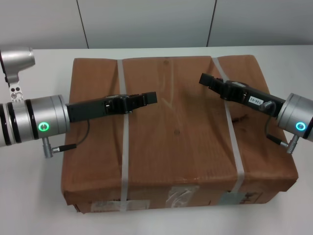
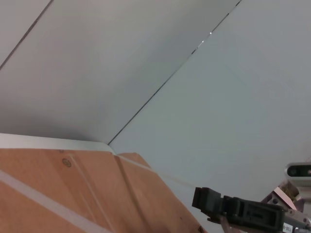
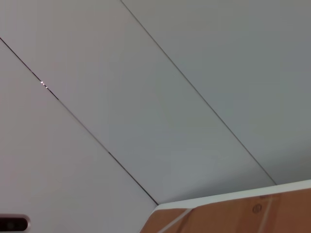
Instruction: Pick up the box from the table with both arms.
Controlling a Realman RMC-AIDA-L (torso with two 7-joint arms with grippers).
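Note:
The box (image 1: pixel 176 142) is a large brown paper parcel lying flat on the white table (image 1: pixel 29 196). Two pale straps (image 1: pixel 123 147) cross it, and tape and labels (image 1: pixel 183 195) are on its near side. My left gripper (image 1: pixel 150 97) reaches in from the left over the box top, fingers together and holding nothing. My right gripper (image 1: pixel 204 78) reaches in from the right over the top, fingers together and empty. Both hover above the top, apart from each other. The left wrist view shows the box top (image 2: pixel 73 194) and the right gripper (image 2: pixel 200 200). The right wrist view shows a box corner (image 3: pixel 233 216).
A grey panelled wall (image 1: pixel 146 22) stands behind the table's far edge. Bare tabletop lies left, right and in front of the box. A silver arm joint (image 1: pixel 17 61) sits at the far left.

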